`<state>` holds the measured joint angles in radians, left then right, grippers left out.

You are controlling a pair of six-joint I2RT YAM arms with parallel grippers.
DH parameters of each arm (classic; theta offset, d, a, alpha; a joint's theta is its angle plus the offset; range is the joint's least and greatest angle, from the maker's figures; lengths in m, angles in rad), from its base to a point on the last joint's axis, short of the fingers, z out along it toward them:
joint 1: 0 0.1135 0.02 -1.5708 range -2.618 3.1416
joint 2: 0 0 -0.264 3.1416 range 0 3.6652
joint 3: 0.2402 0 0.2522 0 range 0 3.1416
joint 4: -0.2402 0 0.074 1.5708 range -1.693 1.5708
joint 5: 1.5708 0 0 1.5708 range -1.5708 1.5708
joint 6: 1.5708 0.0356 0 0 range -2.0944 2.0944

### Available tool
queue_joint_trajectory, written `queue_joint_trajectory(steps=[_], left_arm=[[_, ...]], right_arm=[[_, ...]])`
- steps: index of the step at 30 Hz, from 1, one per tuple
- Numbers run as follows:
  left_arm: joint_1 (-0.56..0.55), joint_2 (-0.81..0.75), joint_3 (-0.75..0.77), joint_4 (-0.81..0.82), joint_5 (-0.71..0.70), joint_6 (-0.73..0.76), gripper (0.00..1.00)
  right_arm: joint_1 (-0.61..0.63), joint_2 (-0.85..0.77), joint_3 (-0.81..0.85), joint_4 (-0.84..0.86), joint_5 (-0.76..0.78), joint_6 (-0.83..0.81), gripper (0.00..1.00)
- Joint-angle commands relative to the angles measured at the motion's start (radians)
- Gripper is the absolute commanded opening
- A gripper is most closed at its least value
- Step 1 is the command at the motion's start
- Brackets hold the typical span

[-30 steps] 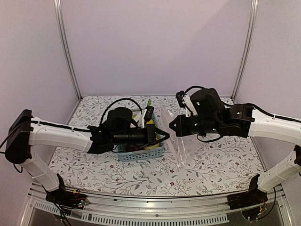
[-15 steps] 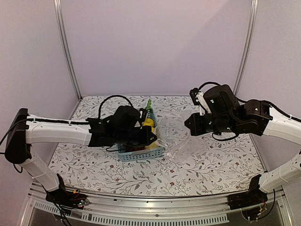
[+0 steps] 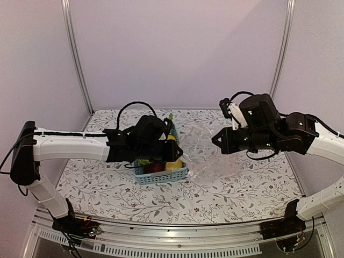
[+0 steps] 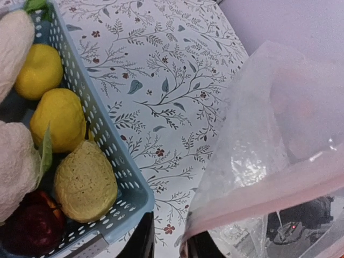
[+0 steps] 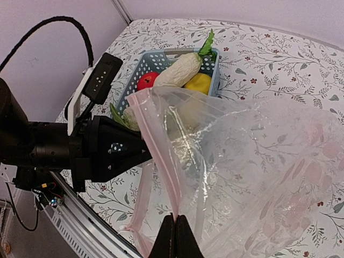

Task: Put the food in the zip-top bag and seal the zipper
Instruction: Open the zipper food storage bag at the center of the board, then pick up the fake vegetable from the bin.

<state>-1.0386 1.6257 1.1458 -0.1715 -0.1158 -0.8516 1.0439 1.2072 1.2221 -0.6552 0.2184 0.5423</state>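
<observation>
From above, we see the right gripper [image 3: 215,143] holding the crinkly zip-top bag [image 3: 208,162] just right of the blue basket [image 3: 161,173], with the left gripper [image 3: 178,155] over the basket's right end. Our left wrist view shows its fingers slightly apart, the pink zipper [image 4: 279,188] beside one, and lemons [image 4: 62,118] in the basket. Our right wrist view shows fingers pinched tight on the zipper, with the radish [image 5: 183,70] and tomato [image 5: 146,80] in the basket.

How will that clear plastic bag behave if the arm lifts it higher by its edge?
Probably floppy: the crinkly transparent zip-top bag sags and creases away from the right gripper pinching its pink zip strip. Likely light, since that pinch holds its mouth up. The mouth may collapse without a second hold.
</observation>
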Motion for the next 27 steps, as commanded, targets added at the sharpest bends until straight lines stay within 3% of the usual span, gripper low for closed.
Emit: queue_joint_trajectory(steps=[1,4,10,14,20,27], left_arm=[[-0.003,-0.022,-0.005,0.038,0.036,0.065,0.33],[-0.006,-0.070,-0.035,0.077,0.072,0.111,0.61],[-0.015,-0.202,-0.076,-0.052,-0.039,0.196,0.85],[0.013,-0.314,-0.142,-0.176,-0.139,0.160,0.93],[0.180,-0.413,-0.272,-0.237,-0.066,0.078,0.95],[0.287,-0.333,-0.184,-0.315,-0.012,0.163,0.98]], right_arm=[[-0.003,-0.009,-0.015,0.011,0.067,0.043,0.00],[-0.003,0.003,-0.008,0.010,0.086,0.058,0.00],[-0.003,0.050,0.011,0.010,0.102,0.073,0.00],[-0.004,0.068,0.027,0.010,0.104,0.074,0.00],[-0.003,0.096,0.044,0.011,0.097,0.067,0.00],[-0.003,0.118,0.051,0.011,0.084,0.068,0.00]])
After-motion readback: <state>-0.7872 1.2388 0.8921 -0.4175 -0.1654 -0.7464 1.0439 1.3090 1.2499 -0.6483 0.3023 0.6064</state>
